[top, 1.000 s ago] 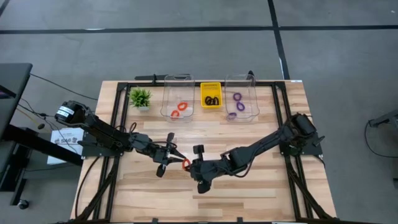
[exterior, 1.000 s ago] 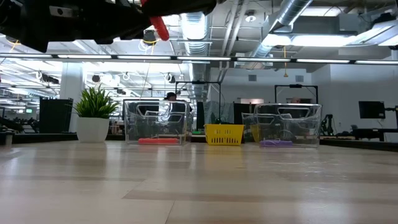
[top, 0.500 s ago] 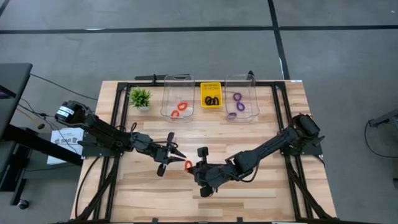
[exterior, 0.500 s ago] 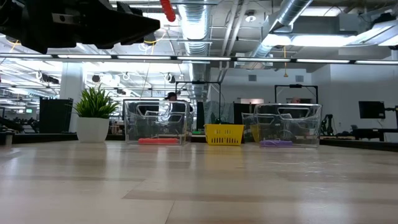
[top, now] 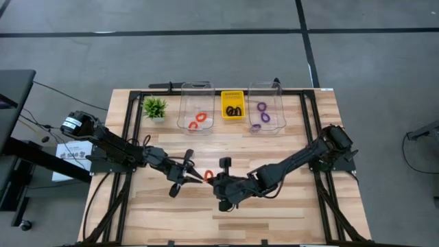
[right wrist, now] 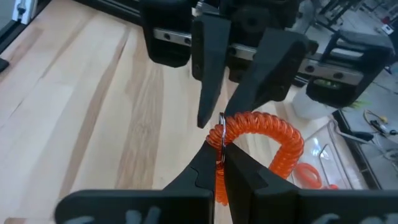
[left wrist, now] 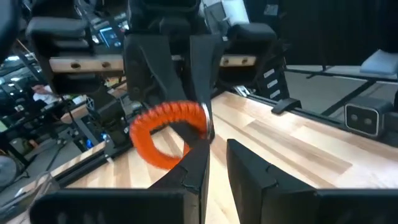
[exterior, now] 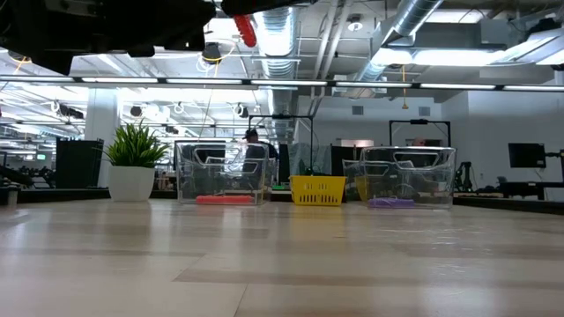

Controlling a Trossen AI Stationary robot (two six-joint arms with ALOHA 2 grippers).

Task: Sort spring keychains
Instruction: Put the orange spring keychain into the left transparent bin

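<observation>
A red coiled spring keychain (top: 208, 175) hangs in the air over the table's middle, between my two grippers; it also shows in the low view (exterior: 245, 31). My right gripper (top: 212, 178) is shut on it. My left gripper (top: 197, 175) is open and faces it from the left. In the right wrist view the two left fingers (right wrist: 208, 74) stand on either side of the keychain's ring end. I cannot tell whether they touch it. More red keychains (top: 197, 118), black ones (top: 233, 110) and purple ones (top: 263, 113) lie in the containers at the far edge. My right gripper (right wrist: 221, 152) pinches the red keychain between its two fingers at the small metal ring (right wrist: 221, 132) on one end of the coil. It comes in roughly level from the table's right. The coiled loop (right wrist: 277, 134) sticks out past the fingertips, lifted clear of the table.
Along the far edge stand a small green plant (top: 155, 108), a clear bin (top: 195, 103), a yellow basket (top: 232, 101) and a second clear bin (top: 266, 103). Black frame rails (top: 130, 130) run along the table's left and right sides. Bare wood (top: 274, 219) lies near the front edge.
My right gripper, still shut on the red keychain, rose a little and moved slightly toward the far edge. The keychain stayed clear of the table throughout. The left gripper stayed open.
</observation>
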